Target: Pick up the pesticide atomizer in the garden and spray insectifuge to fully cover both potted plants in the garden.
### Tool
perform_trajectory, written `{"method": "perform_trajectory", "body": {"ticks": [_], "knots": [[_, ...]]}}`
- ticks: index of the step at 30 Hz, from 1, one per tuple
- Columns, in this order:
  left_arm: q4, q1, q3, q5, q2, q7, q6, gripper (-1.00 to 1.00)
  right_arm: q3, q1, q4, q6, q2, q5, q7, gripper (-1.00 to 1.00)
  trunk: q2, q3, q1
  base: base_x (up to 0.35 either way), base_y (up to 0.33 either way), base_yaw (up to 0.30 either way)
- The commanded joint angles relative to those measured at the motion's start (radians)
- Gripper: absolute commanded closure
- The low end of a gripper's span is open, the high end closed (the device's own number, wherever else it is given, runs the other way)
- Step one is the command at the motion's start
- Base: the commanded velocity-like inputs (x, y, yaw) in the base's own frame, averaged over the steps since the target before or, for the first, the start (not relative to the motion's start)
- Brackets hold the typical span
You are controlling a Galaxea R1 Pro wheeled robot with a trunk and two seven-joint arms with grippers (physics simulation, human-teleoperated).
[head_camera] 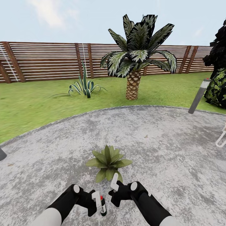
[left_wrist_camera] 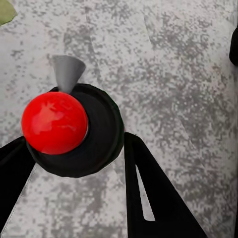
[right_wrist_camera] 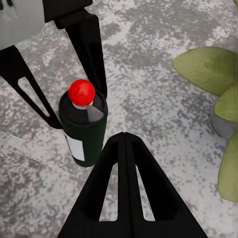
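Fingers of the left gripper [head_camera: 99,205] are clamped on the pesticide atomizer [head_camera: 102,205], one black finger [left_wrist_camera: 148,198] on each side of the bottle. From the left wrist camera the bottle shows end-on: round dark body, red knob on top, small grey cone nozzle jutting from its rim, mottled concrete beneath. From the right wrist camera the atomizer [right_wrist_camera: 84,130] stands upright, dark green with a white label band, gripped between two black fingers [right_wrist_camera: 91,52].

Right gripper [head_camera: 114,188]: its fingers [right_wrist_camera: 124,183] meet at the tips, closed on nothing. It sits just beside the left gripper, near the plant.

Potted plant [head_camera: 108,162]: low rosette of pointed green leaves, on the patio [head_camera: 163,144] just ahead of both grippers. Right wrist camera catches its broad leaves and a bit of grey pot [right_wrist_camera: 224,125], near the bottle but apart from it.

Farther out, the grey patio curves to meet the lawn [head_camera: 34,106]. Grey bollard lamp [head_camera: 199,95] at the patio's right edge. On the grass: spiky striped agave [head_camera: 83,86], palm with scaly trunk [head_camera: 135,59], dark shrub [head_camera: 218,75] at far right. Brown slat fence [head_camera: 44,61] closes the back, sky above.
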Motion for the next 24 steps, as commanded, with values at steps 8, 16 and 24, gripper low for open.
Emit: {"method": "perform_trajectory", "body": {"ticks": [8,16,24], "knots": [[-0.013,-0.001,0.002,-0.001,-0.007,-0.028,-0.013,1.00,0.000,0.000,-0.001,0.006,0.000,0.004,0.004,1.00,0.000,-0.001,0.000,0.000,0.000,0.000],[-0.014,-0.001,0.002,0.000,-0.018,-0.063,-0.015,1.00,0.000,0.000,0.000,0.006,0.000,0.004,0.004,1.00,0.000,-0.001,0.000,0.000,0.000,0.000],[-0.014,-0.009,0.001,-0.001,-0.028,-0.089,-0.016,1.00,0.018,0.000,0.001,0.007,0.000,0.004,0.004,1.00,0.000,-0.001,0.000,0.000,0.000,0.000]]}}
